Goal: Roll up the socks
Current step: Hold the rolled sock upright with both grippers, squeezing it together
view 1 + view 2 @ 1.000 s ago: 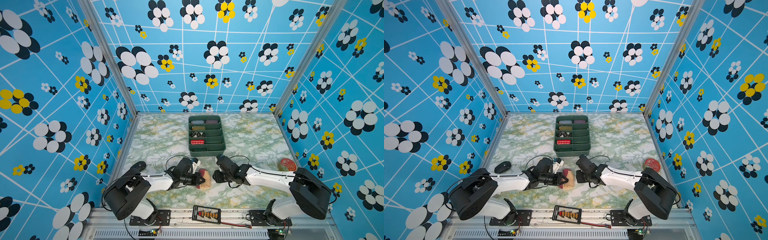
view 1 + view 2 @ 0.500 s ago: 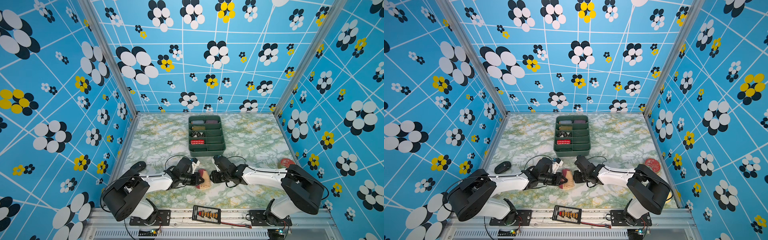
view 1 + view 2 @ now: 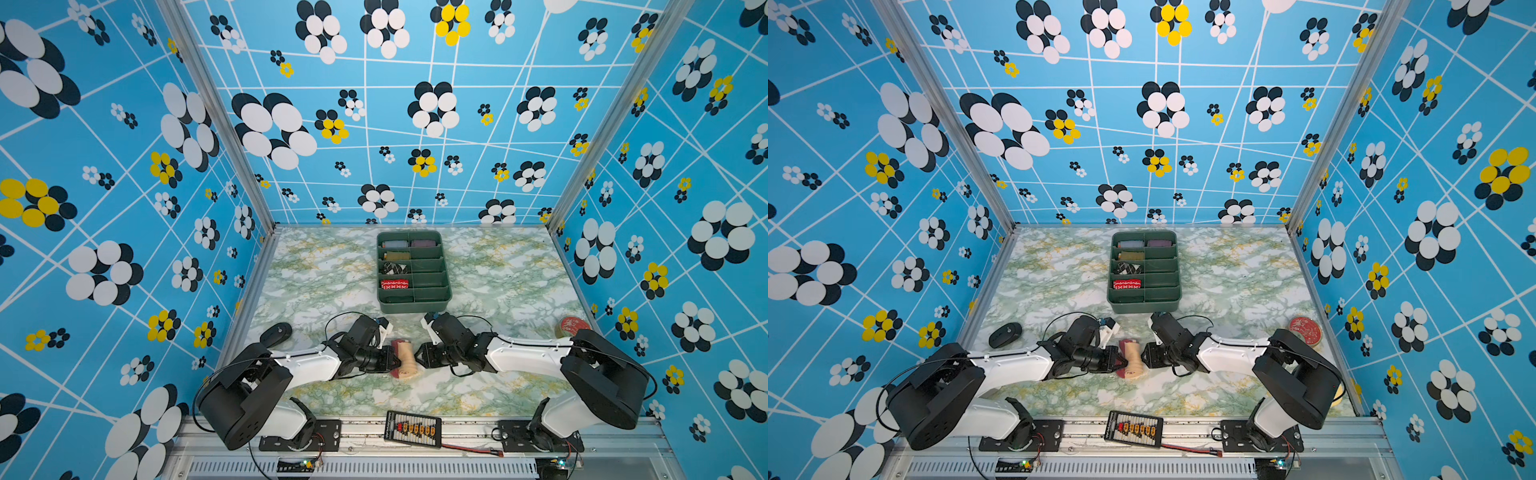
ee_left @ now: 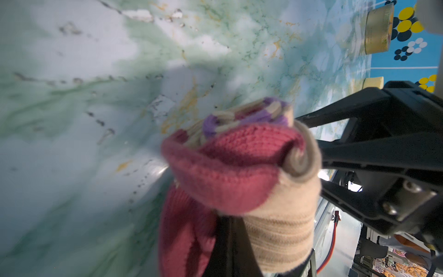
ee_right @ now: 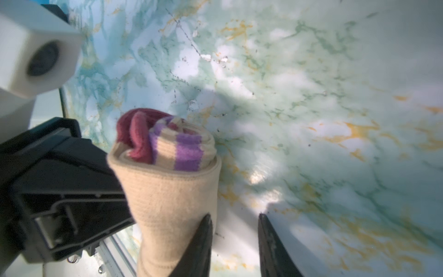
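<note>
While left tool (image 3: 391, 360) pinches the socks (image 3: 408, 360), the tray (image 3: 414, 308) edge lies near.

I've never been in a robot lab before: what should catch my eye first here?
The blue flower-patterned walls shout loudest. At the front middle of the marble table, the left gripper clamps rolled cream-and-red socks, the right gripper open beside. Behind sits a green tray of sock rolls.
</note>
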You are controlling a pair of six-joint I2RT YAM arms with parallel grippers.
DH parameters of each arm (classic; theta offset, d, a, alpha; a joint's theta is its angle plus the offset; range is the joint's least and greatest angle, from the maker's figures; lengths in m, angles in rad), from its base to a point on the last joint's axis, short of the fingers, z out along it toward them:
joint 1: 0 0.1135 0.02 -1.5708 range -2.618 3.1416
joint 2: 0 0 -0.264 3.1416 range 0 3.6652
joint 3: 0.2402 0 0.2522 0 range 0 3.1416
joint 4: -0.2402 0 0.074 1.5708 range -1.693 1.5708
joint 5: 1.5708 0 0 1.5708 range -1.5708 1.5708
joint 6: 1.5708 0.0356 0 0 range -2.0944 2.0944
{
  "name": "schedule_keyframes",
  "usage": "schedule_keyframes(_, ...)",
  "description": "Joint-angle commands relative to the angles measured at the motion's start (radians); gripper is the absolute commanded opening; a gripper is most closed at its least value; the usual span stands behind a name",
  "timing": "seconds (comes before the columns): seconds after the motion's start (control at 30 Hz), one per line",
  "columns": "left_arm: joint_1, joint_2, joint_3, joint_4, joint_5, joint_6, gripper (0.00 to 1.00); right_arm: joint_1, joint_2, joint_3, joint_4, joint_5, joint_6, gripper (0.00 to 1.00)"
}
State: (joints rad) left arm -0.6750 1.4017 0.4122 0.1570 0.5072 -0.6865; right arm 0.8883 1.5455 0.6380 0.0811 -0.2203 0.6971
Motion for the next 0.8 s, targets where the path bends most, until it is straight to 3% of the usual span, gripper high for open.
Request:
schedule_keyframes(0.0, 0.007, 0.021, -0.05, -0.175, -0.082, 0.026, 0.0, 0.002, -0.016, -0.016, 0.046, -0.059, 0.018, 0.34)
schedule_keyframes(0.3, 0.015, 0.01, -0.047, -0.177, -0.082, 0.028, 0.0, 0.001, -0.013, -0.035, 0.089, -0.084, 0.039, 0.35)
schedule_keyframes(0.47, 0.015, 0.005, -0.043, -0.177, -0.084, 0.028, 0.0, 0.001, -0.011, -0.012, -0.038, -0.005, 0.026, 0.35)
schedule_keyframes(0.67, 0.016, 0.011, -0.042, -0.174, -0.083, 0.03, 0.0, -0.006, -0.084, -0.048, -0.071, 0.078, 0.033, 0.36)
schedule_keyframes(0.77, 0.017, 0.017, -0.041, -0.172, -0.081, 0.03, 0.0, -0.021, -0.14, -0.092, -0.011, 0.057, 0.038, 0.36)
